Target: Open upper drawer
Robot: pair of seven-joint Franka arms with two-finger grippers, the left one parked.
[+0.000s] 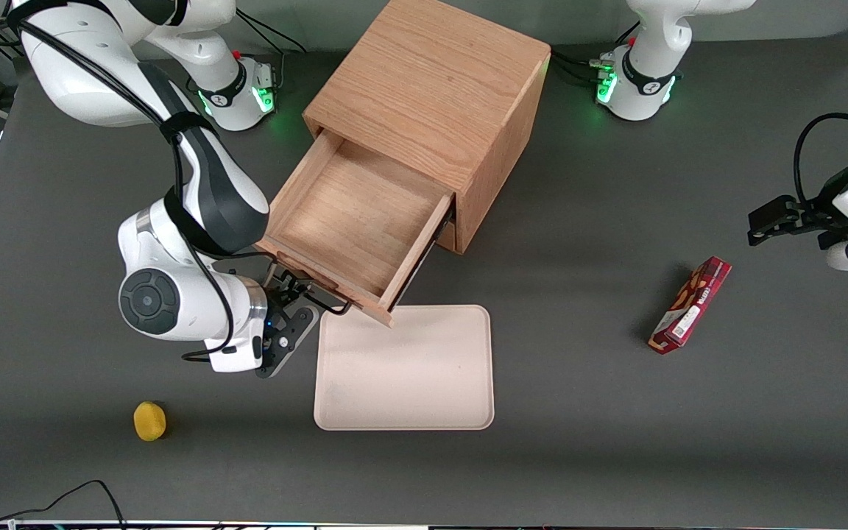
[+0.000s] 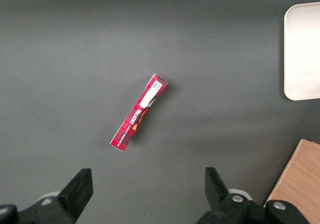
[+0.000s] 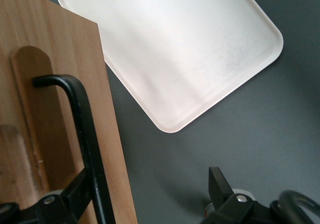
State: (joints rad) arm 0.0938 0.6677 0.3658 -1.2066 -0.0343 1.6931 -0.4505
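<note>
Gripper (image 1: 305,305) at your front view's lower-left centre, fingers spread around the black handle (image 3: 82,129), not pinching | cabinet (image 1: 439,96) upper centre | upper drawer (image 1: 354,221) pulled far out, front overhanging the tray (image 1: 405,368) | red box (image 1: 691,305) right | yellow object (image 1: 149,421) lower left

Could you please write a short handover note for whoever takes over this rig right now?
Gripper: right at the black handle of the upper drawer, open, with the bar between its fingers and not clamped.
Upper drawer: pulled well out of the wooden cabinet; its inside looks empty, and its front corner hangs over the edge of the beige tray.
Done: the drawer is open.
Left: back the gripper off the handle, minding the tray close by.
Elsewhere: a red box lies toward the parked arm's end of the table; a small yellow object lies nearer the front camera than the gripper.
</note>
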